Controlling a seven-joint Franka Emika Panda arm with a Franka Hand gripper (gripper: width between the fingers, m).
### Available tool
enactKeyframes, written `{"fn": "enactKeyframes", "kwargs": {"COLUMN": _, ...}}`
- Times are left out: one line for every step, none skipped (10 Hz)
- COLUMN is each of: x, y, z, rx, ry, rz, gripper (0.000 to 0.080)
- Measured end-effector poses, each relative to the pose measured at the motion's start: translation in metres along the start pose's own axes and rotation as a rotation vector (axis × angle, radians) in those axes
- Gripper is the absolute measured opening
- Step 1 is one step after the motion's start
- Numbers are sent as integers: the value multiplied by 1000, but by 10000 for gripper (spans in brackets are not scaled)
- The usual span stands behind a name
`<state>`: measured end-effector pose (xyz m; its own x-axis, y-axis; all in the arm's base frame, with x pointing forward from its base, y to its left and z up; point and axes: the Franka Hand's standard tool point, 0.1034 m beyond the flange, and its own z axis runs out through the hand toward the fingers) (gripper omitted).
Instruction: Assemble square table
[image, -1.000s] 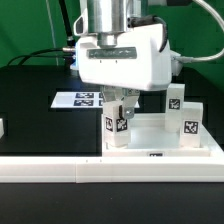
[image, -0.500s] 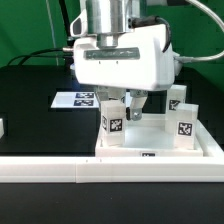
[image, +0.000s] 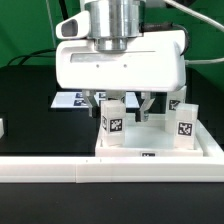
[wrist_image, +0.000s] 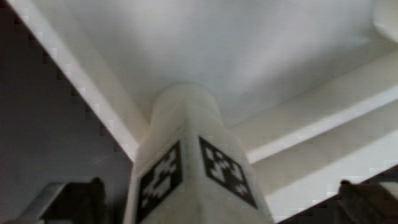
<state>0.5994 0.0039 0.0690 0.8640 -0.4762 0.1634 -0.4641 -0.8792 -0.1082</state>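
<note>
Item: leg standing on tabletop; tool open, holding nothing. You stay here, turn the open tool to grip this leg again.

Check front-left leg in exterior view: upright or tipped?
Upright. The leg stands vertical in the square table corner, between the open gripper fingers.

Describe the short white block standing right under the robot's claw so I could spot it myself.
Find the white plastic square slab with a raised rim at the front of the black table. At its corner on the exterior view's left stands a short white leg block with a black-and-white tag. Unlike the other leg blocks, it stands between the open gripper fingers.
</note>
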Motion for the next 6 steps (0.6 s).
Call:
{"fn": "enactKeyframes", "kwargs": {"x": 0, "y": 0, "z": 0, "rx": -2, "ry": 0, "rz": -66, "gripper": 648}}
{"fn": "enactKeyframes", "kwargs": {"x": 0, "y": 0, "z": 0, "rx": -2, "ry": 0, "rz": -99, "gripper": 648}}
{"fn": "enactKeyframes", "kwargs": {"x": 0, "y": 0, "z": 0, "rx": -6, "ry": 0, "rz": -181, "gripper": 648}}
{"fn": "enactKeyframes", "kwargs": {"x": 0, "y": -1, "z": 0, "rx": -14, "ry": 1, "rz": -280, "gripper": 648}}
{"fn": "enactKeyframes", "kwargs": {"x": 0, "y": 0, "z": 0, "rx": -21, "ry": 1, "rz": -388, "gripper": 648}}
{"fn": "enactKeyframes", "kwargs": {"x": 0, "y": 0, "z": 0, "rx": -24, "ry": 0, "rz": -468, "gripper": 648}}
